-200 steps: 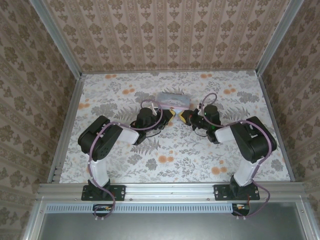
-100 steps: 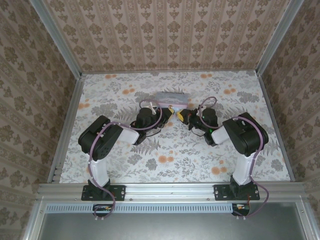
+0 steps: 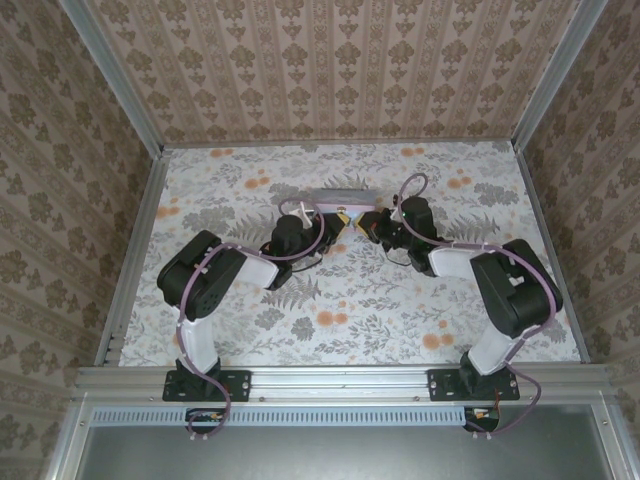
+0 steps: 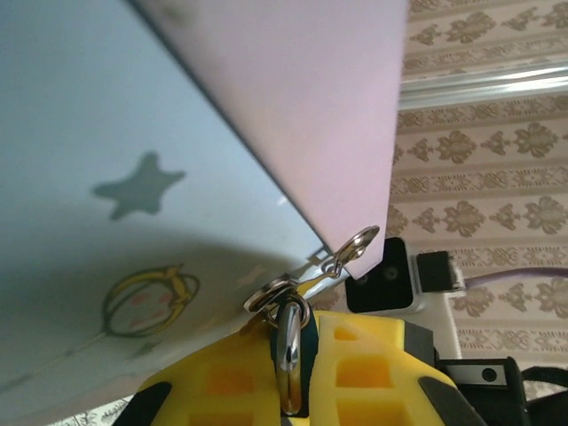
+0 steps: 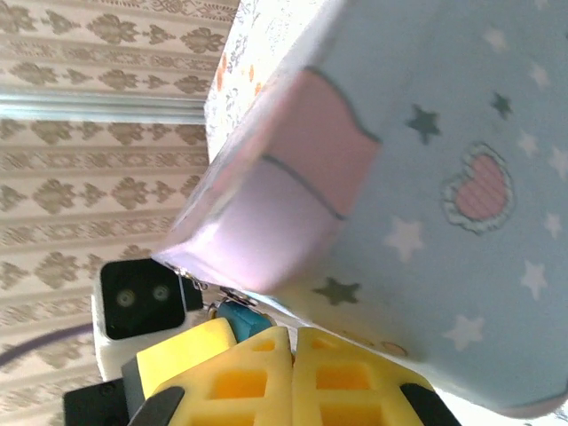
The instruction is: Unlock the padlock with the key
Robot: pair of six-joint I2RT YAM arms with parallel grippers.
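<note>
Now left pincer pinches teal padlock by the starred tin; right pincer is pressed together.

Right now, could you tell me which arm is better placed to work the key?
Right, probably: the left claw is shut on the teal padlock at the corner of the tin. The right claw is shut beside the teal padlock.

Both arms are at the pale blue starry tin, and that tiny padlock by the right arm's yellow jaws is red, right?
Not red: the padlock is bluish-teal, as the right wrist view shows beside the right arm's yellow jaws. The rest holds: left arm and right arm meet at the pale blue starry tin.
</note>
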